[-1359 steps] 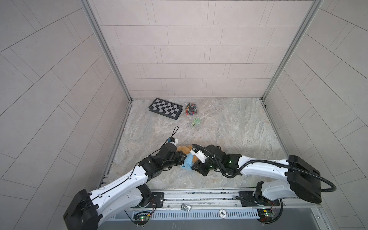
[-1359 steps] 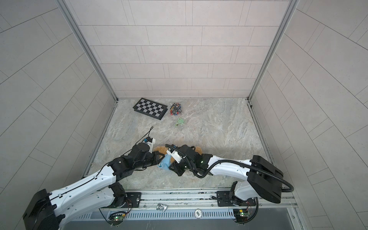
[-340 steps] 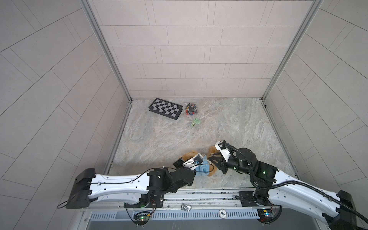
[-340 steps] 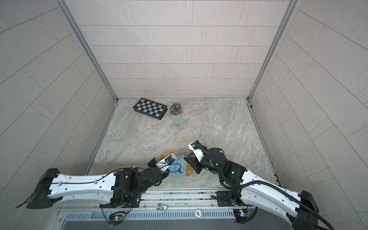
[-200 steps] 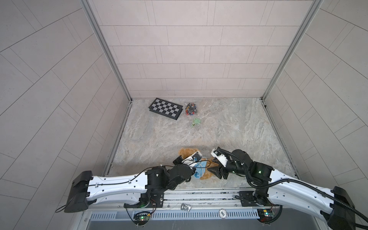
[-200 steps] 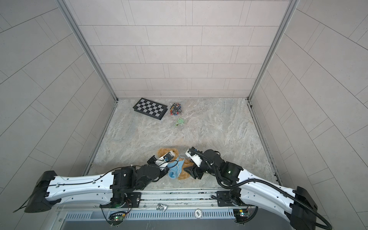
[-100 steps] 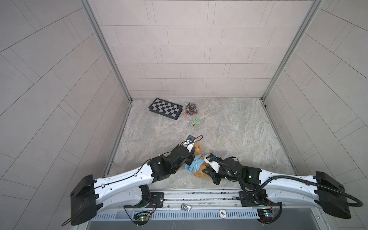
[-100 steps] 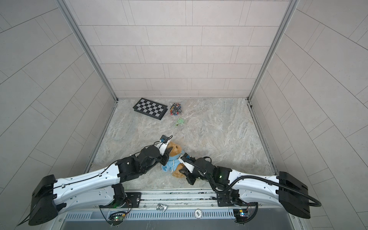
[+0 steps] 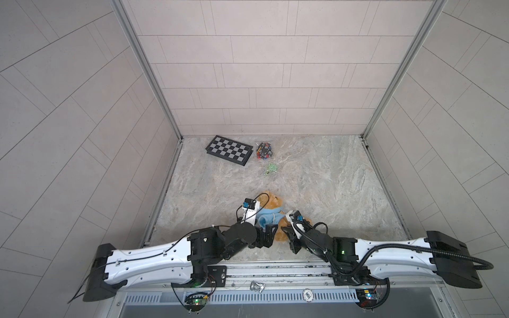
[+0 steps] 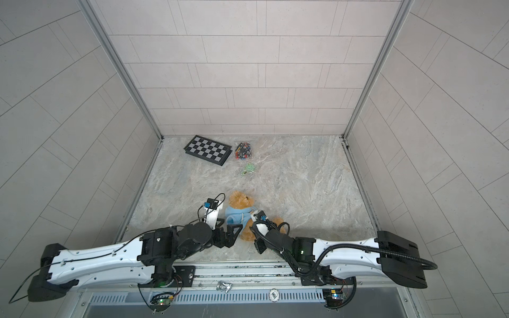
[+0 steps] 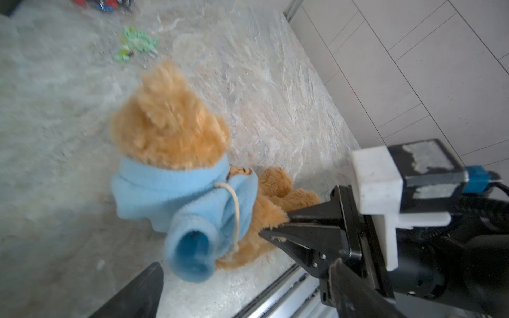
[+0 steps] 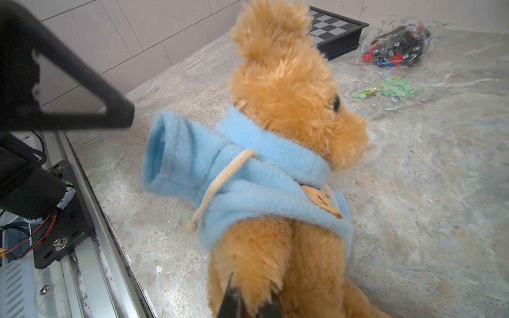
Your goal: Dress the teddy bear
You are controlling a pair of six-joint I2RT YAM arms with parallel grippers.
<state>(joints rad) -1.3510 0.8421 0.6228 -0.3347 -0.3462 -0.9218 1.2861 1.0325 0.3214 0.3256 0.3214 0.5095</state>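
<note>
The golden-brown teddy bear [image 9: 271, 200] [image 10: 240, 202] lies near the table's front edge, head toward the back wall. It wears a light blue hoodie [image 9: 267, 219] [image 11: 179, 192] [image 12: 248, 176], and one sleeve sticks out with a hollow opening. My left gripper [image 9: 266, 228] [image 10: 228, 224] [image 11: 242, 291] stands open just in front of that sleeve and holds nothing. My right gripper [image 9: 286, 230] [image 10: 252, 228] [image 12: 252, 300] is shut on the bear's leg, fur bulging between its fingers.
At the back left lie a chessboard [image 9: 229, 150], a clear bag of coloured pieces [image 9: 265, 151] and some green bits [image 9: 271, 168]. A metal rail [image 9: 275, 267] runs along the front edge right behind both grippers. Tiled walls close in three sides.
My left gripper has opened, let go of the hoodie and drawn back toward the front edge. My right gripper has shut on the bear's leg.
</note>
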